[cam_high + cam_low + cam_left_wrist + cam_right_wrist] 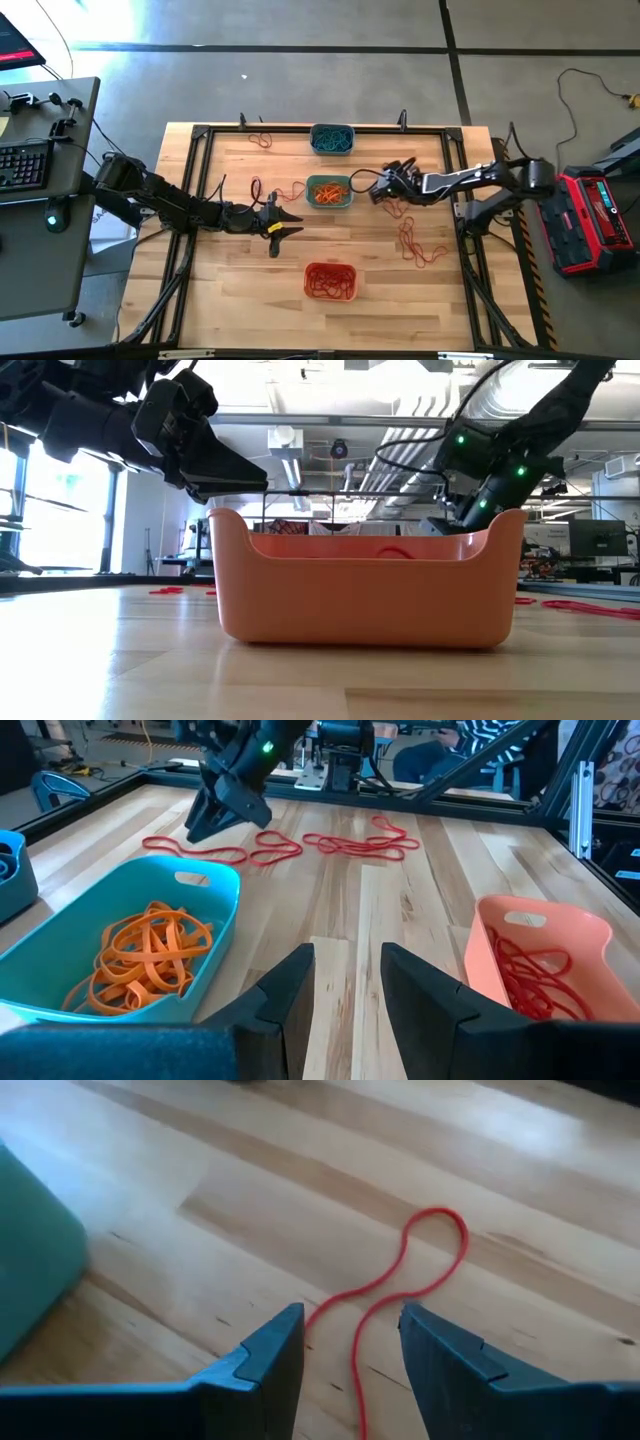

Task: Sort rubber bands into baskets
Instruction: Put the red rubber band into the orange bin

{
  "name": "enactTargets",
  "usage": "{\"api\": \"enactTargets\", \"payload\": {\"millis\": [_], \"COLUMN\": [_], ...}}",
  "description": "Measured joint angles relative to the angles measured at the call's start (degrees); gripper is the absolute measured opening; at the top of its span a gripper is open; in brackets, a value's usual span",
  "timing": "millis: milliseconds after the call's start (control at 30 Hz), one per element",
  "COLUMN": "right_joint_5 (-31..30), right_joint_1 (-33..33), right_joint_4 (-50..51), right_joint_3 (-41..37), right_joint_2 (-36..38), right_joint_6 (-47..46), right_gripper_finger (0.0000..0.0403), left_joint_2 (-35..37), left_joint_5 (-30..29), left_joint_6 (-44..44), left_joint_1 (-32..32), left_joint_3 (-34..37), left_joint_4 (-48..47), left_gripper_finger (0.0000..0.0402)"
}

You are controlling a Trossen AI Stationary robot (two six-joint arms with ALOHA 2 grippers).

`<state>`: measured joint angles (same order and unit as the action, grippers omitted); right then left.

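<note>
We see three baskets down the middle of the wooden table (230,290): the grey-blue basket (331,139) at the far edge with blue-teal bands in it, the teal basket (328,192) in the centre with orange bands (148,958) inside, and the orange basket (330,281) nearest the front with red bands (528,978) in it. Our right gripper (390,183) sits low over the table just to the right of the teal basket, its fingers (262,1360) spread, with one twisted red band (400,1295) lying on the wood between and ahead of them; the fingers are not closed on it. More loose red bands (418,243) lie scattered on the table farther right of the baskets, between the teal and the orange one, and a few more (262,139) lie near the far left corner and just left of the teal basket. Our left gripper (283,220) hangs to the left of the baskets, between the teal and the orange one, its fingers (290,995) apart and holding nothing. From table height, the orange basket fills the foreground with both arms above and behind it.
</note>
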<state>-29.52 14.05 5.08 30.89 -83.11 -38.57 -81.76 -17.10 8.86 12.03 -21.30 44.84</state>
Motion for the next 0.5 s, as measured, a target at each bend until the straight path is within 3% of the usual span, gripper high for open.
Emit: {"api": "enactTargets", "payload": {"millis": [267, 500], "right_joint_5": [0.86, 1.20], "right_joint_1": [0.95, 1.29], "right_joint_4": [-2.46, -5.00], "right_joint_3": [0.26, 0.26], "right_joint_2": [-7.04, -7.91], "right_joint_6": [-0.10, 1.32], "right_gripper_finger": [0.0154, 0.0146], "left_joint_2": [0.00, 0.00], "left_joint_5": [0.00, 0.00], "left_joint_6": [-0.02, -0.02], "left_joint_1": [0.00, 0.00], "left_joint_3": [0.00, 0.00], "left_joint_4": [-0.04, -0.04], "left_gripper_finger": [0.0111, 0.0111]}}
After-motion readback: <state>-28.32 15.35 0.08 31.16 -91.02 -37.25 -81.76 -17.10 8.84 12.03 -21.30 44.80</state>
